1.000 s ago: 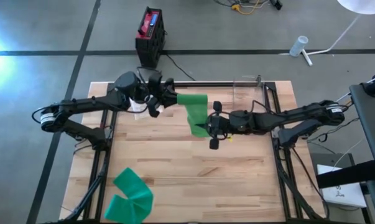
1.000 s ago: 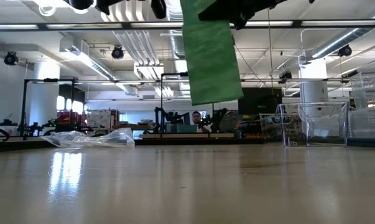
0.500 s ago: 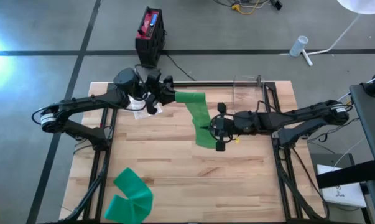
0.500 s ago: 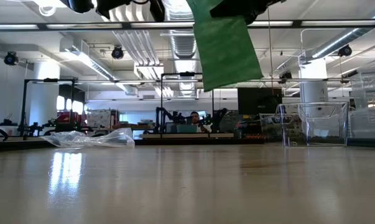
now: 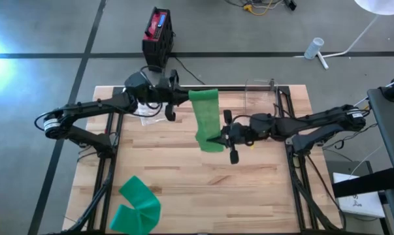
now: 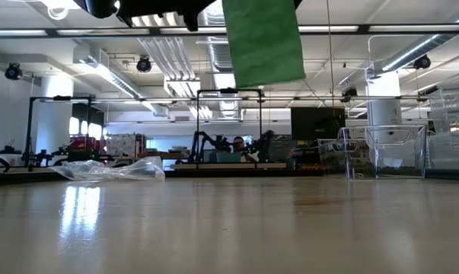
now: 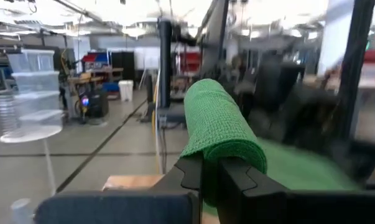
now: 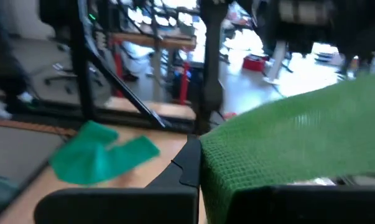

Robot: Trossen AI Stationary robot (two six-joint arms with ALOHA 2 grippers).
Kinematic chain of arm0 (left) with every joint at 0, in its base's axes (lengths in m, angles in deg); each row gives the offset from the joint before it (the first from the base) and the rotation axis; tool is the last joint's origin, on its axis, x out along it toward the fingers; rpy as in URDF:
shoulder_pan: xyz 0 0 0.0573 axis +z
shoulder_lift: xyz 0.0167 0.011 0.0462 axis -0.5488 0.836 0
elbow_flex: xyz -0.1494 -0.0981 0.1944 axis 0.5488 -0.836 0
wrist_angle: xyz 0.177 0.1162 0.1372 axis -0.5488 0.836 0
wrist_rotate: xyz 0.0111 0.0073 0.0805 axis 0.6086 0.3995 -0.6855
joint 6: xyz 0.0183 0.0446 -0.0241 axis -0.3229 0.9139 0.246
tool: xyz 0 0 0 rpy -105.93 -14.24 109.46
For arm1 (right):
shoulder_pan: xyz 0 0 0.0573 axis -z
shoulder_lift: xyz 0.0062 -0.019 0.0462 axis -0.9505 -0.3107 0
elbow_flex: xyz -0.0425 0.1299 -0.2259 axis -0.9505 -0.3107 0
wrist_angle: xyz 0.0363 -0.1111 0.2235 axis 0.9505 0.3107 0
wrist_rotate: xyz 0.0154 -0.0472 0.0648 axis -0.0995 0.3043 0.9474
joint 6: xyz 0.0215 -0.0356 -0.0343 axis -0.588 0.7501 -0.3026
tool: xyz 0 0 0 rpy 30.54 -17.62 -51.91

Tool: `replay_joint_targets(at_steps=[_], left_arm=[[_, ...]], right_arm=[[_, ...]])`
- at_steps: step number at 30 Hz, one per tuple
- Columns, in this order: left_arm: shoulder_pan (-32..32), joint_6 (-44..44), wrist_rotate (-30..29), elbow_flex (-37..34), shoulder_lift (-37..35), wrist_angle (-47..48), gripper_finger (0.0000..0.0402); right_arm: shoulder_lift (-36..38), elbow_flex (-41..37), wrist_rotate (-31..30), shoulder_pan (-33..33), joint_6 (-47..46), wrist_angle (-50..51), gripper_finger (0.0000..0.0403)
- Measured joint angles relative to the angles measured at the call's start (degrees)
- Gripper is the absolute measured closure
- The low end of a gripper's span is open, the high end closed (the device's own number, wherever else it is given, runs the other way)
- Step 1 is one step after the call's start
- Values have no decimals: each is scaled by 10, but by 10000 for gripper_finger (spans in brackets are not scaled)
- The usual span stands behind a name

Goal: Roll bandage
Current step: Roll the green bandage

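Green bandage (image 5: 208,119) hangs in the air above the wooden table (image 5: 183,189), stretched between both arms. Left gripper (image 5: 178,99) pinches its far end, right gripper (image 5: 217,138) clamps the near end. Second green bandage (image 5: 135,203) lies crumpled at the table's near-left corner, clear container (image 5: 260,94) at far right

Two dark jointed arms, black blocky claw fingers (image 7: 237,180)
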Motion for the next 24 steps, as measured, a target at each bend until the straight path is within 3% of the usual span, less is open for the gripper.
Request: replay_joint_targets(at_steps=[3, 8, 12, 17, 21, 24], left_arm=[[11, 10, 14, 0, 0, 24, 394], [31, -89, 98, 0, 1, -5, 394], [39, -193, 116, 0, 1, -27, 395], [47, -254, 119, 0, 1, -47, 394], [56, -232, 115, 0, 1, -47, 394], [57, -136, 84, -4, 1, -34, 394]], right_arm=[[1, 42, 26, -5, -9, 57, 403], [-1, 100, 13, -14, 1, 198, 403], [-5, 102, 3, -13, 4, 222, 403], [-13, 78, -6, -13, -1, 217, 403], [-20, 68, -5, -14, -6, 187, 403], [-20, 68, 0, -14, -8, 159, 403]])
